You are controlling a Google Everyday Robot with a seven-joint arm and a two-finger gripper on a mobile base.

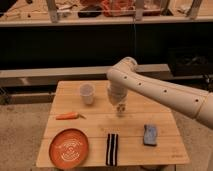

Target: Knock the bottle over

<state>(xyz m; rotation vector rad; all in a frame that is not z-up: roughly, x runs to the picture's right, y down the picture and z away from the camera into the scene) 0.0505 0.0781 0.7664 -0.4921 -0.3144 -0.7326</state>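
The table (pixel 100 127) is pale wood, and the arm (pixel 165 92) and its gripper (pixel 120 106) are cream-white. On it sit a white cup (pixel 87 93), an orange carrot (pixel 67 116), an orange plate (pixel 69 148) with pale rings, a black-and-white striped pouch (pixel 112 149) and a blue sponge (pixel 149 134).

Dim, warm light, soft blur throughout, dark background beyond the table (pixel 100 120).

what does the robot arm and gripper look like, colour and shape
The arm is a thick, smooth, cream-white tube with a rounded elbow joint and a row of small dark dots along its side. It enters from the right edge. It narrows into a pale wrist section ending in the gripper, above the middle of the wooden table, which looks light grey and small. No cables or labels show.
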